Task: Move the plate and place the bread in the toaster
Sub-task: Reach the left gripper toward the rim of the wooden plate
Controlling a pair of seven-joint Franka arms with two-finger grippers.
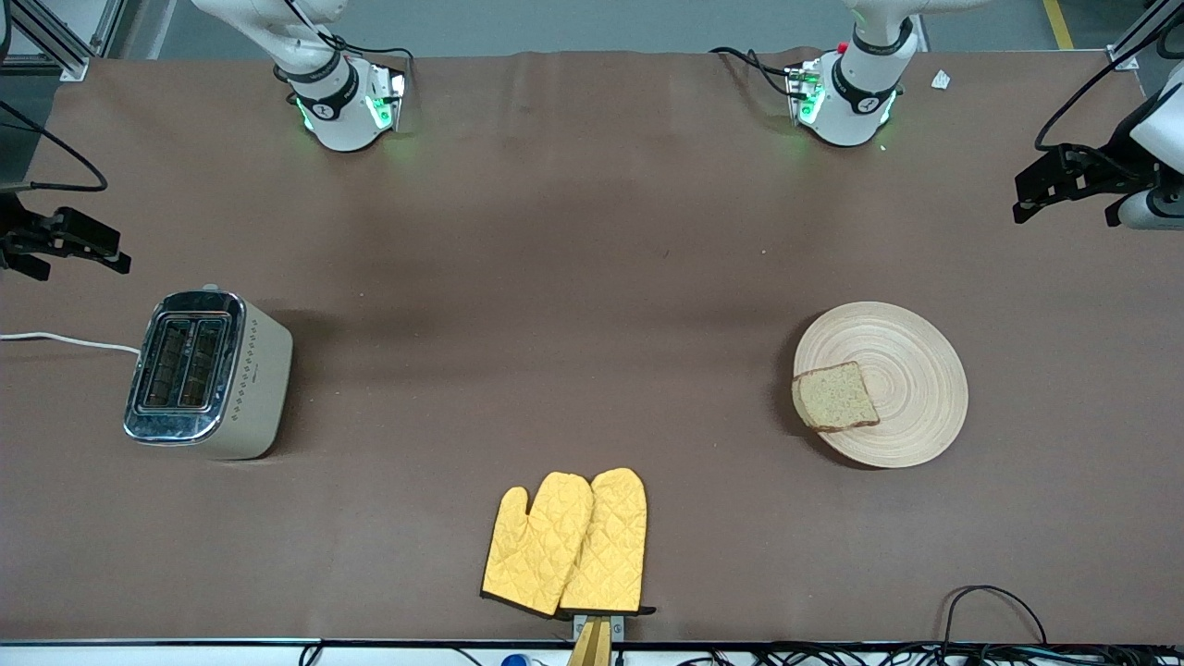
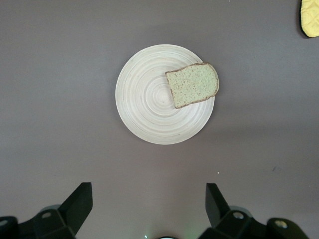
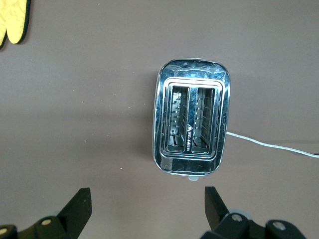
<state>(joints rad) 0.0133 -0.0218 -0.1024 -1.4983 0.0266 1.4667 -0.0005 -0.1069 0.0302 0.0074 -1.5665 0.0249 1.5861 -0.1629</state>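
The light-wood plate (image 1: pixel 911 370) lies toward the left arm's end of the table. The slice of brown bread (image 1: pixel 835 396) lies flat on the plate's rim, on the side toward the toaster, slightly overhanging. The cream toaster (image 1: pixel 208 375) stands toward the right arm's end, both slots empty and facing up. My left gripper (image 1: pixel 1064 217) is open and empty, high over the table beside the plate (image 2: pixel 144 104) and bread (image 2: pixel 192 84); its fingers (image 2: pixel 79 201) are wide apart. My right gripper (image 1: pixel 88 266) is open and empty, high beside the toaster (image 3: pixel 192 122).
A pair of yellow oven mitts (image 1: pixel 569 541) lies at the table's edge nearest the front camera, midway between toaster and plate. The toaster's white cord (image 1: pixel 65 340) runs off the right arm's end of the table. Cables lie along the near edge (image 1: pixel 994 610).
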